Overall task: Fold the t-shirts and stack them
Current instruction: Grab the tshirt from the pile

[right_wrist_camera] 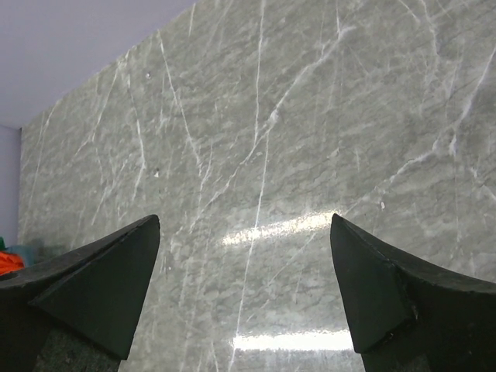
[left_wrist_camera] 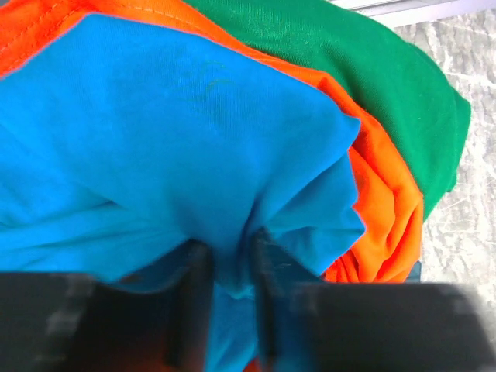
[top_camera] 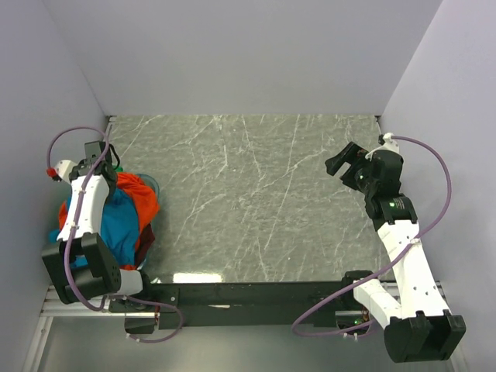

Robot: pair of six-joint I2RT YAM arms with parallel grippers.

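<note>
A heap of t-shirts lies at the table's left edge: a teal blue shirt (top_camera: pixel 116 225) on top, an orange shirt (top_camera: pixel 139 200) under it. In the left wrist view the teal shirt (left_wrist_camera: pixel 155 139) fills the frame, with the orange shirt (left_wrist_camera: pixel 387 194) and a green shirt (left_wrist_camera: pixel 372 70) behind it. A dark red shirt shows in the top view. My left gripper (top_camera: pixel 105 164) (left_wrist_camera: pixel 231 263) is shut on a bunched fold of the teal shirt. My right gripper (top_camera: pixel 345 159) (right_wrist_camera: pixel 244 229) is open and empty above the bare table at the far right.
The grey marble table (top_camera: pixel 248 201) is walled in by pale lilac panels on three sides. A black rail (top_camera: pixel 248 293) runs along the near edge between the arm bases. A purple cable loops beside each arm.
</note>
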